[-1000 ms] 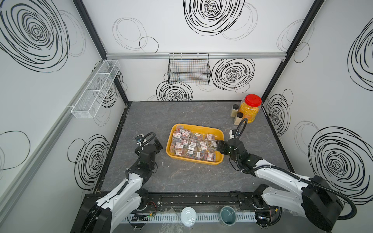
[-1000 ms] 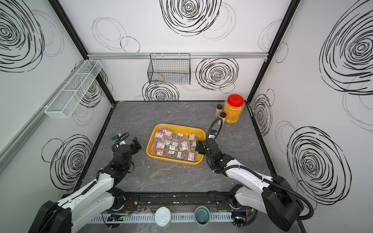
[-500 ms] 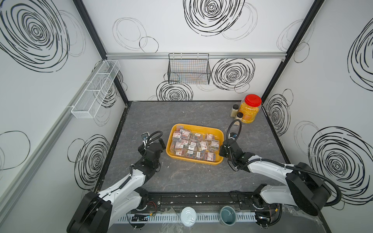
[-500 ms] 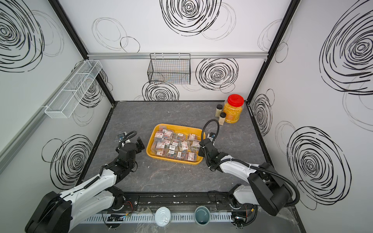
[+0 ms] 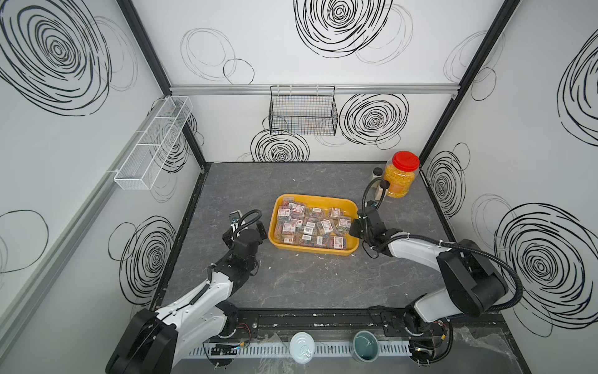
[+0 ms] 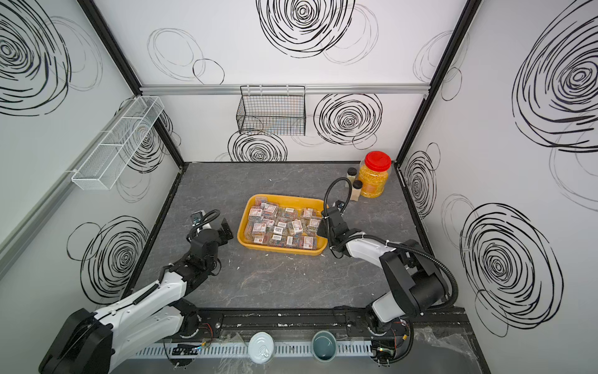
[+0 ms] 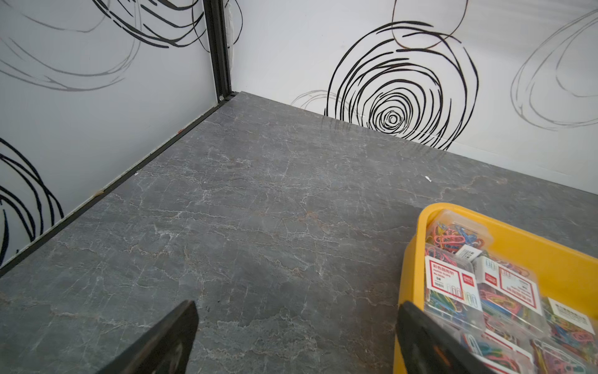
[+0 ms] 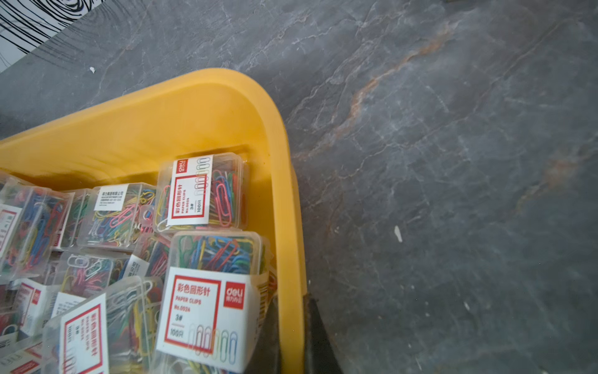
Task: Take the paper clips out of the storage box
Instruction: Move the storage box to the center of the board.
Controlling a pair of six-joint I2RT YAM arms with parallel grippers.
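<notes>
Tray: the storage box (image 5: 310, 252), yellow, sits mid-desk (image 5: 307, 285), one long side toward the arms.
Contents: the paper clips (image 5: 312, 223), clear labelled cases of coloured clips, lie heaped inside the storage box.
Right arm: the right hand (image 8: 293, 320) is clenched on the storage box's end wall, one finger inside and one outside.
Left arm: the left hand (image 5: 245, 228) is released, jaws wide, just beside the opposite end, over bare desk.
Backdrop: a red-lidded jar (image 5: 399, 178) stands in the far corner.

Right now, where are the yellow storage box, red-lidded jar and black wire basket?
yellow storage box (image 5: 307, 249): in a top view, on its near wall.
red-lidded jar (image 5: 400, 176): in a top view, on its kernel-filled body.
black wire basket (image 5: 302, 111): in a top view, on its front mesh.
</notes>
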